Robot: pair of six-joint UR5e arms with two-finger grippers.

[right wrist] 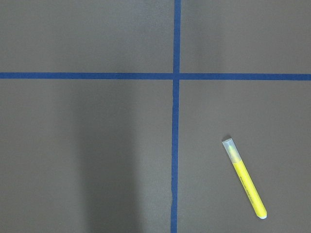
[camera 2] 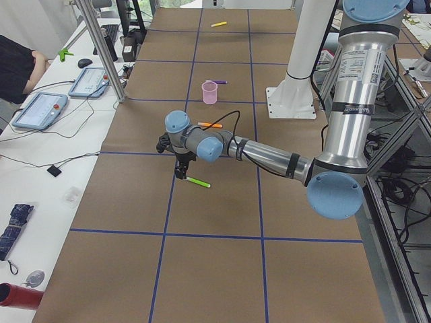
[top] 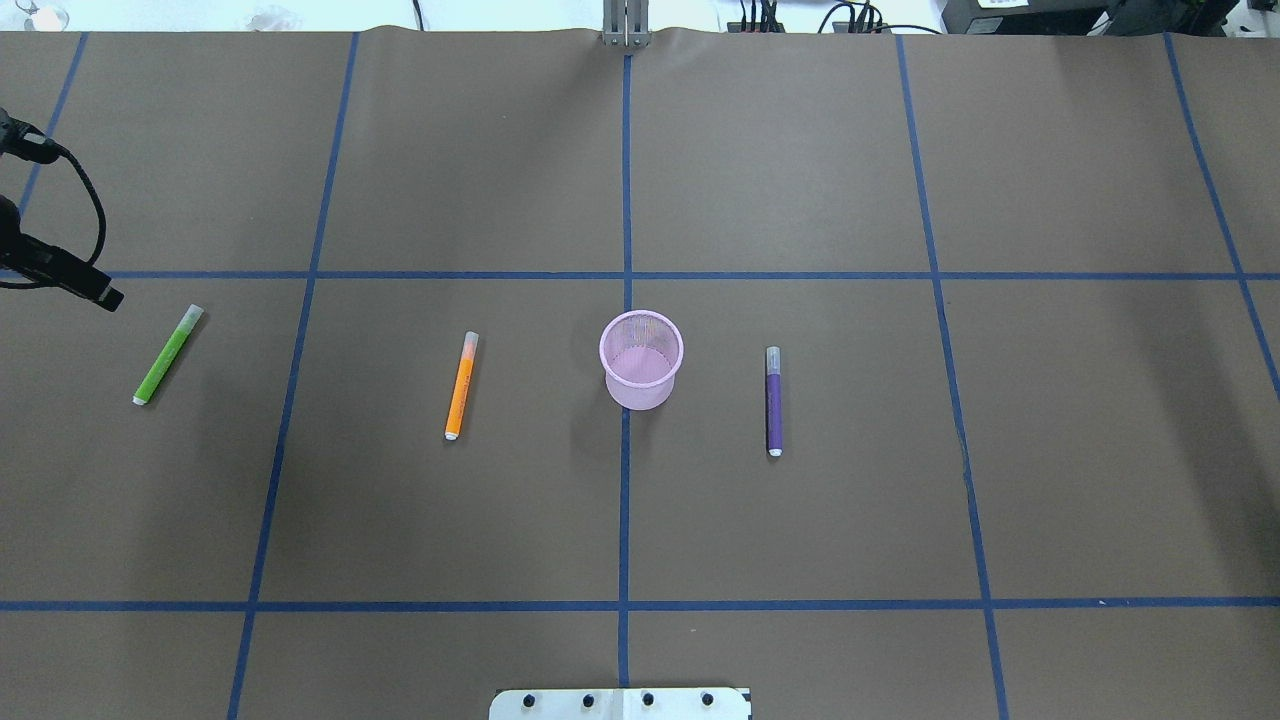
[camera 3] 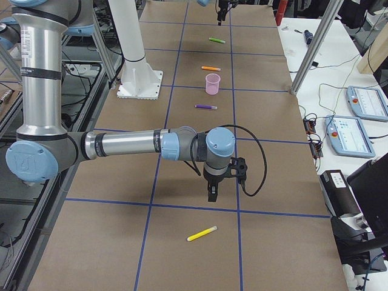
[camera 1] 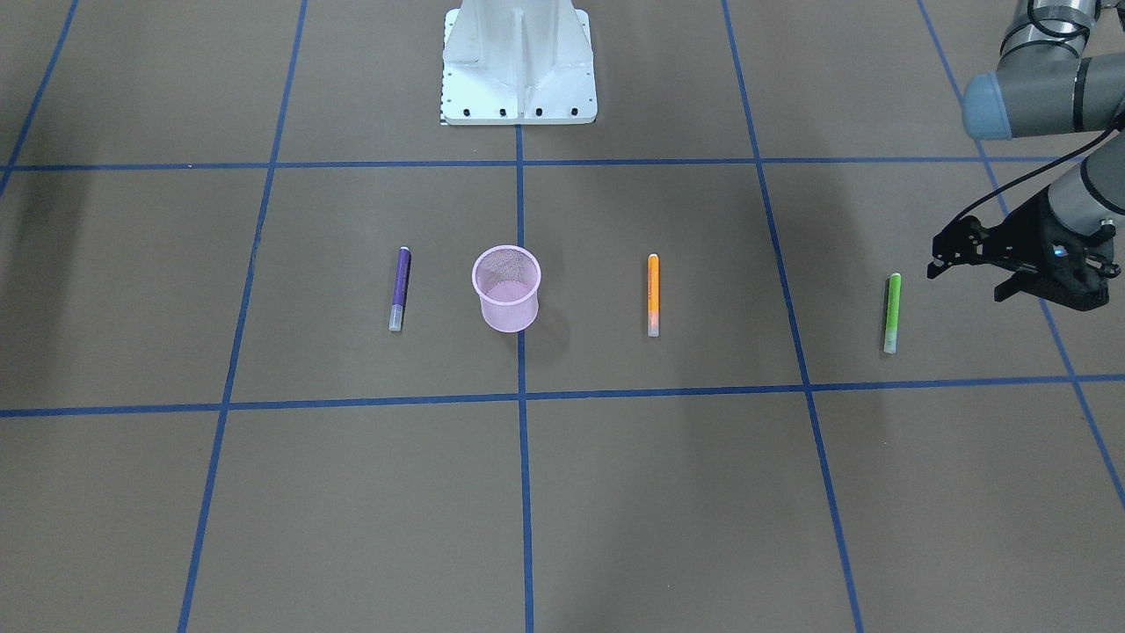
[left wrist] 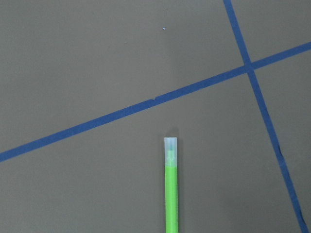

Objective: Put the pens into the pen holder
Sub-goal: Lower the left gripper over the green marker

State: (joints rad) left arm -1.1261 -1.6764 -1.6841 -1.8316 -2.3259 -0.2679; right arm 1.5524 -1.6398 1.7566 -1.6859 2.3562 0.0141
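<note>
The small round pink wire-mesh pen holder stands upright on a strip of blue tape, its open lattice tapering slightly to the base, on the matt brown paper-covered table. Just beside the holder on the robot's right lies the short purple marker-like pen, flat on the paper, with a pale translucent cap end. On the holder's other side, a little farther off, lies the smooth orange pen of the same cylindrical shape; well beyond it, farthest from the holder on the robot's left, lies the bright green pen. The black left gripper hangs near that green pen on the side away from the holder, its two fingers spread apart and holding nothing. Far from the holder on the robot's right, past the purple pen, a glossy yellow pen with a clear cap lies near the right gripper; I cannot tell whether that gripper's fingers are parted or closed.
</note>
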